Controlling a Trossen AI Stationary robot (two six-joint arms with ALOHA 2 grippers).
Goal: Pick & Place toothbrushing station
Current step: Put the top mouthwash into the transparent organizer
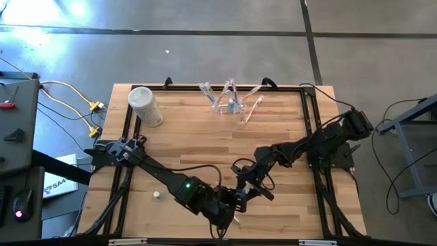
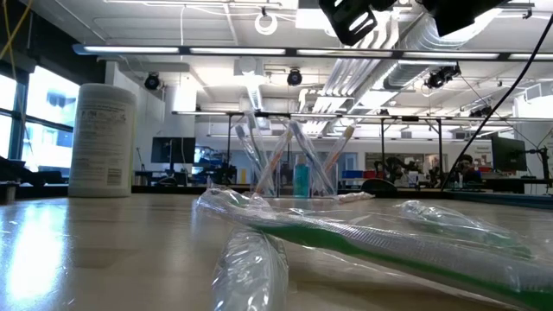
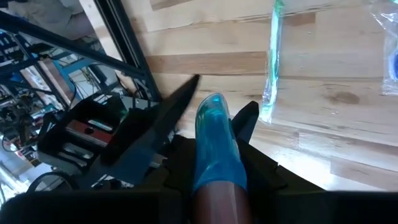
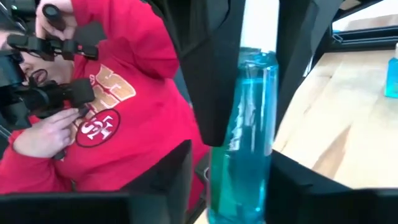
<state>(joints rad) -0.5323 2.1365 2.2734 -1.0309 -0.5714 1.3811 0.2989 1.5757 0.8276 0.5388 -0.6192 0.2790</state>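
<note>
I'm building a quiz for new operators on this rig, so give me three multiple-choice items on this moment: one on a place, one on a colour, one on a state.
1. Where is the white canister?
A. In a table corner on the left arm's side
B. At the table's middle
C. On the floor

2. What colour is the tube in the left tool?
A. Red
B. See-through blue
C. Black

3. How is the clear holder?
A. Lifted by a tool
B. Tipped over, empty
C. Standing on the table with toothbrushes in it

Key:
1 A: the high view shows the white canister at that corner of the table.
2 B: the left tool grips a blue tube.
3 C: the clear holder stands far from both arms, toothbrushes in it.
</note>
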